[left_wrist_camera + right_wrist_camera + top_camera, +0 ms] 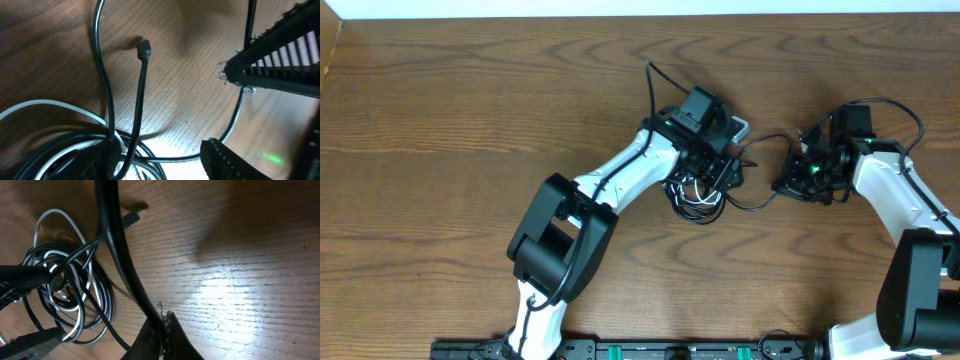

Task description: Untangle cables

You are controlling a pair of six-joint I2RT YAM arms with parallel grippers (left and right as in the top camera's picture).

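Right wrist, right claw [164,329] pinching black cable [118,245], left wrist, left claw [217,107] parted.

Overhead straight down from afar — both wrist cameras close, low (shared: the cables [75,150] [65,295])

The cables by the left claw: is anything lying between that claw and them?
Nothing visible does. The left gripper hangs open right by the cables, one black strand running between its fingers. The right gripper is shut on a black cable.
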